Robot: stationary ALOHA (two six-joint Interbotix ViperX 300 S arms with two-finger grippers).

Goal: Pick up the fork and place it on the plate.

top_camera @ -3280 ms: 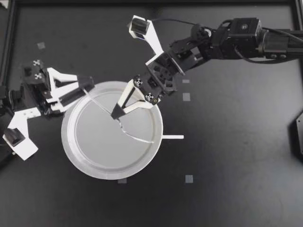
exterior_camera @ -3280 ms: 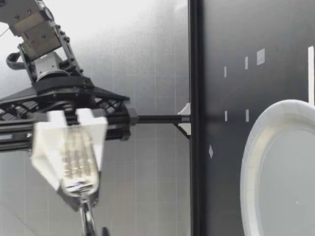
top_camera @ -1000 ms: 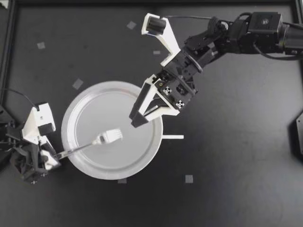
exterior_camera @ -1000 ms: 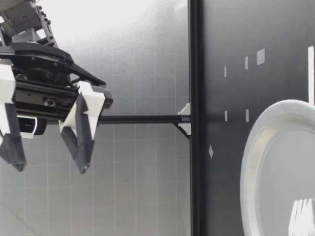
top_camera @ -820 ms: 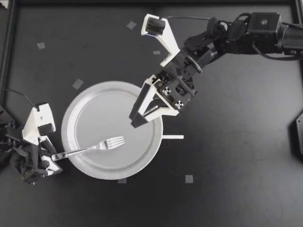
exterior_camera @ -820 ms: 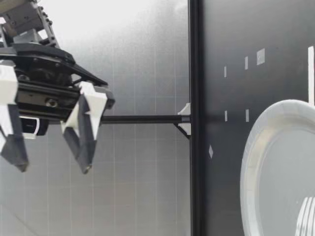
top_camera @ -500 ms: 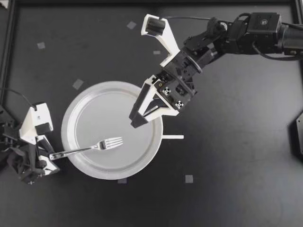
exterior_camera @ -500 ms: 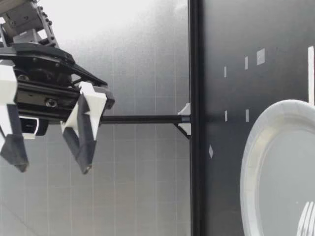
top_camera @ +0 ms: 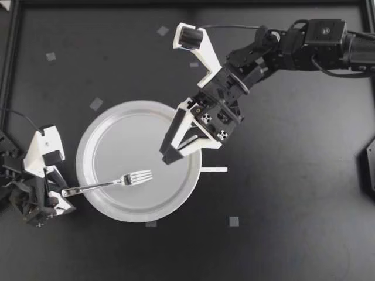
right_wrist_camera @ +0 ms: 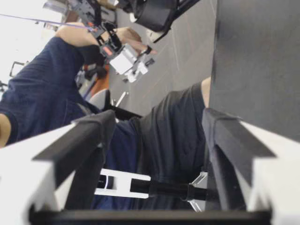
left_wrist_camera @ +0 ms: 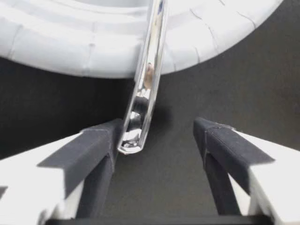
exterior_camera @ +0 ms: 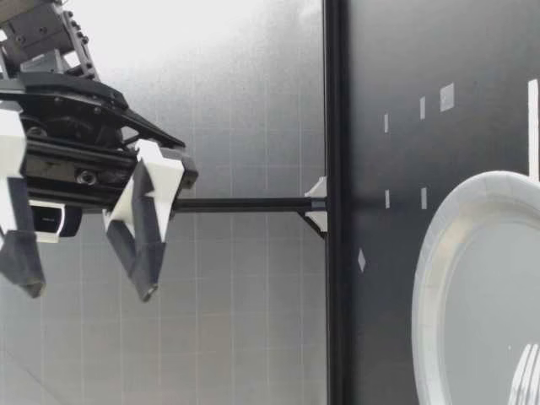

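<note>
Dark tabletop [top_camera: 293, 175], a few tape marks [top_camera: 234, 221] scattered on it. White plate [top_camera: 126, 132] sits left of centre. My right gripper [top_camera: 174, 151] hangs over the plate's right side. Its wrist view shows the jaws wide apart with nothing between them, and a person [right_wrist_camera: 56, 79] in a dark shirt beyond. My left gripper [top_camera: 61, 192] sits low just outside the plate's rim, jaws apart and holding nothing. The fork [top_camera: 111, 182] lies with its tines inside the plate and its handle crossing the rim. In the left wrist view the handle's end is between the jaws, close against one finger [left_wrist_camera: 98, 145] and well clear of the other; whether it touches I cannot tell. Placement looks done. Next I'd back the left arm straight out, keeping that near finger off the handle so the fork doesn't get dragged.
</note>
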